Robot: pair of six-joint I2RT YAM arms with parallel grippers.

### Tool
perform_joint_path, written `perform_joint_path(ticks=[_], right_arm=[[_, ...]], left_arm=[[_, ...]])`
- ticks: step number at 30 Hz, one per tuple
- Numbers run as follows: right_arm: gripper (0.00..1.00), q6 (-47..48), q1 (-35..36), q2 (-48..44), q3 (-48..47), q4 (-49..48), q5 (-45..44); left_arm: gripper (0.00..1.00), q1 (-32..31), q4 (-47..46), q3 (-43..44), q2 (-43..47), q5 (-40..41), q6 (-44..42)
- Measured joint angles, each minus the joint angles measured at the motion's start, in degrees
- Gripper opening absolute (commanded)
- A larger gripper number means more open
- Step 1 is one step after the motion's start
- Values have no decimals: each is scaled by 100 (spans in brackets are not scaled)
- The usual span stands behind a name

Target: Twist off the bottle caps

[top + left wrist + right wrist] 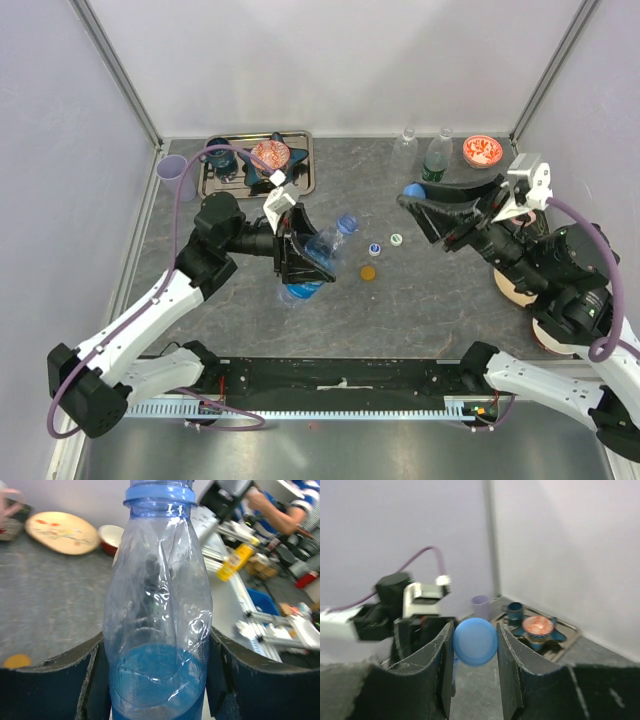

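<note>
My left gripper (305,258) is shut on a clear blue-tinted bottle (322,245), held tilted above the table. In the left wrist view the bottle (157,630) stands between the pads (60,685) and its neck (160,492) is bare. My right gripper (410,198) is shut on the blue cap (413,189), held in the air to the right of the bottle. The blue cap (475,641) sits pinched between its fingertips (437,650). The white-and-blue cap (375,249), white-and-green cap (397,239) and orange cap (369,271) lie on the table between the arms.
Two uncapped clear bottles (405,150) (437,155) and a red bowl (483,151) stand at the back right. A metal tray (300,182) with a blue cup and a star dish sits at the back left, beside a purple cup (172,175). Plates (520,285) lie under the right arm.
</note>
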State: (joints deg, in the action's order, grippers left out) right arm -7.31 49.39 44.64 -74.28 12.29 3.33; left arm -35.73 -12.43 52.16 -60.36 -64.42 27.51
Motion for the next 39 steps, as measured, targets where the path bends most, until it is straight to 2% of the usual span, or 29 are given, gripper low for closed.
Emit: perform_joint_path(ticks=[4,6,7,8,11,14,20,25,31,33,34,36,37,39], right_arm=[[0,-249,0,114,243,-74,-1255],[0,-476,0,310,658,-66,-1679],[0,-828,0,688,1484,-35,-1982],[0,-848,0,721,1532,-22,-2000],[0,-1198,0,1480,2118,-13,-1952],[0,-1449,0,2546,2277,-111,-1801],[0,-1703,0,4070,2387,-586,-1550],[0,-1788,0,5136,2000,-684,-1449],[1,-1849,0,5908,1495,-597,-1502],[9,-1864,0,6028,1349,-522,-1558],[18,-1871,0,6070,1281,-474,-1580],[30,-1891,0,6166,1141,-365,-1617],[41,-1891,0,6196,1091,-337,-1635],[51,-1899,0,6251,1008,-275,-1670]], left_arm=[[29,-2,675,-50,442,1416,-455],[30,-2,866,-267,911,2468,-584],[30,0,1088,-743,1777,3856,-651],[31,2,1104,-767,1818,3923,-658],[31,0,1296,-1023,2420,4828,-717],[30,0,1613,-1102,2800,5484,-789],[30,0,2033,-1191,3045,6024,-885],[30,0,2208,-1228,3176,6164,-949],[30,0,2328,-1228,3178,6245,-1003],[30,0,2334,-1228,3187,6253,-1008],[30,0,2337,-1228,3193,6258,-1010],[30,0,2339,-1228,3202,6269,-1012],[30,0,2341,-1228,3202,6269,-1012],[30,0,2343,-1228,3202,6271,-1012]])
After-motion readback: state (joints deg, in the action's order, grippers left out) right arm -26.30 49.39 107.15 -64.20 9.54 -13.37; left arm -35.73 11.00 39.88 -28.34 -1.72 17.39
